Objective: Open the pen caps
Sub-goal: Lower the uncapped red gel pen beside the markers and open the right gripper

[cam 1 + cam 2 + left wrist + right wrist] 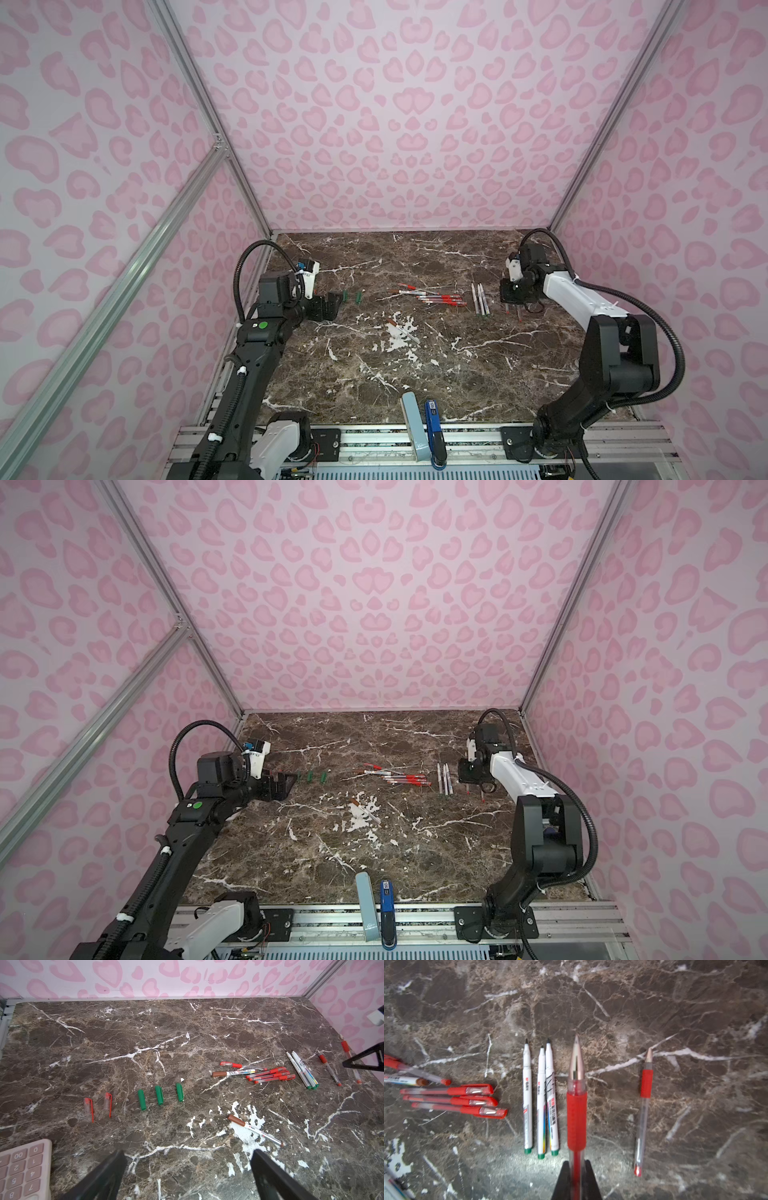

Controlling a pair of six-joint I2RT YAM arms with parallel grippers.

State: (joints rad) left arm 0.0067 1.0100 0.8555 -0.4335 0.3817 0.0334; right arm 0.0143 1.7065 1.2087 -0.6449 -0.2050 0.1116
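Observation:
My left gripper (pixel 188 1159) hangs open over bare marble, nothing between its fingers. Beyond it lie two loose red pen caps (pixel 89 1106) and three green caps (pixel 159 1095) in a row. My right gripper (pixel 576 1164) is shut on an uncapped red pen (pixel 576 1095), tip pointing away. Another uncapped red pen (pixel 643 1111) lies beside it, and three uncapped white markers (pixel 540 1101) on its other side. Several capped red pens (pixel 270 1075) sit in a pile with a brown-capped marker (pixel 232 1073). A second brown-capped marker (pixel 254 1130) lies alone mid-table.
A pink calculator (pixel 22 1169) sits close by my left gripper. A pale blue bar (pixel 413 428) and a blue stapler-like object (pixel 434 432) rest at the table's front edge. Pink patterned walls with metal framing close in three sides.

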